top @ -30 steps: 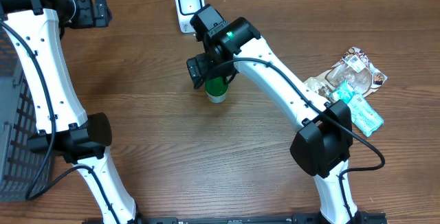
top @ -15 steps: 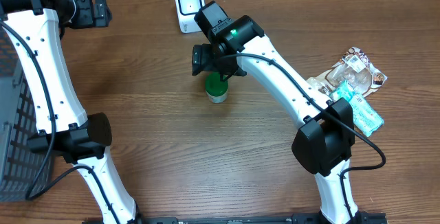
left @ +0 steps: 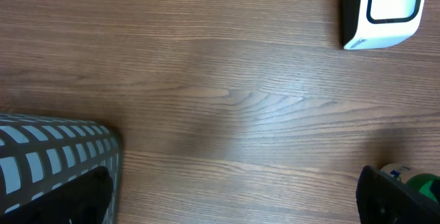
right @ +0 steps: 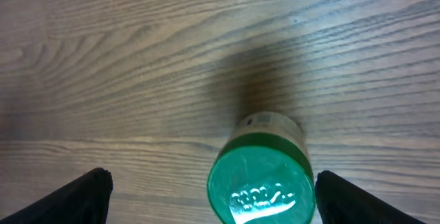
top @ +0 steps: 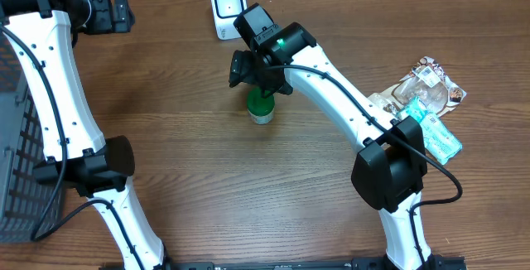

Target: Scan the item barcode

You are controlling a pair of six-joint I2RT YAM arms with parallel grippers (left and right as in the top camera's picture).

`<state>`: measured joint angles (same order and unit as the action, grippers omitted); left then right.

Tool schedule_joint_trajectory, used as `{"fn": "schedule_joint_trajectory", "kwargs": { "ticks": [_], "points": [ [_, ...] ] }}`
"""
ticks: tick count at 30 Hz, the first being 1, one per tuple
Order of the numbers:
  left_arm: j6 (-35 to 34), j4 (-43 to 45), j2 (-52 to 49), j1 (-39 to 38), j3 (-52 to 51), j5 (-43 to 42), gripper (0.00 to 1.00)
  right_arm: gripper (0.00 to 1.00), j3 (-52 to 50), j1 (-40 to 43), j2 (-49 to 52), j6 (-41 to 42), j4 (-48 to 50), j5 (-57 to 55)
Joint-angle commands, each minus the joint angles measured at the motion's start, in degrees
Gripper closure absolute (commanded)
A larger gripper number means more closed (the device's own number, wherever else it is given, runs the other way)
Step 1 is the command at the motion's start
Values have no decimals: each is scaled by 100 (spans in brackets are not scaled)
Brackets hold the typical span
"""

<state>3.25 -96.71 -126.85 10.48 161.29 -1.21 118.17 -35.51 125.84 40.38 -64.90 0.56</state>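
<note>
Overhead, the basket (top: 18, 150) sits at the far left edge of the table (top: 207, 187); what it holds cannot be made out. The left gripper (top: 108, 12) hangs at the back left. In its wrist view its fingers (left: 395, 196) stand wide apart with only bare wood between them. The white scanner (top: 226, 7) stands at the back centre. Just in front of it, the right gripper (top: 259, 78) hangs over the jar (top: 262, 108), which stands upright on the table. In the right wrist view the fingers (right: 82, 196) are spread wide on either side of the green lid (right: 260, 186), clear of it and gripping nothing. Raised lettering on the lid is lost in glare, and the contents are hidden. At the far right lie packets (top: 426, 96), clear and teal, their print too small to read.
</note>
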Motion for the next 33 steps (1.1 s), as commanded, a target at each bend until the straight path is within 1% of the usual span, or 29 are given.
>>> {"fn": "schedule_joint_trajectory", "kwargs": {
  "ticks": [1, 6, 15, 22, 33],
  "points": [
    [63, -9, 170, -48, 44, 17, 0, 8, -245, -11, -153, 293, 142, -103],
    [63, -9, 170, -39, 44, 15, 0, 8, -446, -11, -153, 293, 219, -214],
    [63, -9, 170, -44, 44, 17, 0, 7, -511, -15, -151, 295, 385, -245],
    [63, -9, 170, -44, 44, 17, 0, 7, -802, -15, -149, 315, 592, -243],
    [63, -9, 170, -44, 44, 17, 0, 7, -839, -15, -149, 313, 566, -243]
  ]
}}
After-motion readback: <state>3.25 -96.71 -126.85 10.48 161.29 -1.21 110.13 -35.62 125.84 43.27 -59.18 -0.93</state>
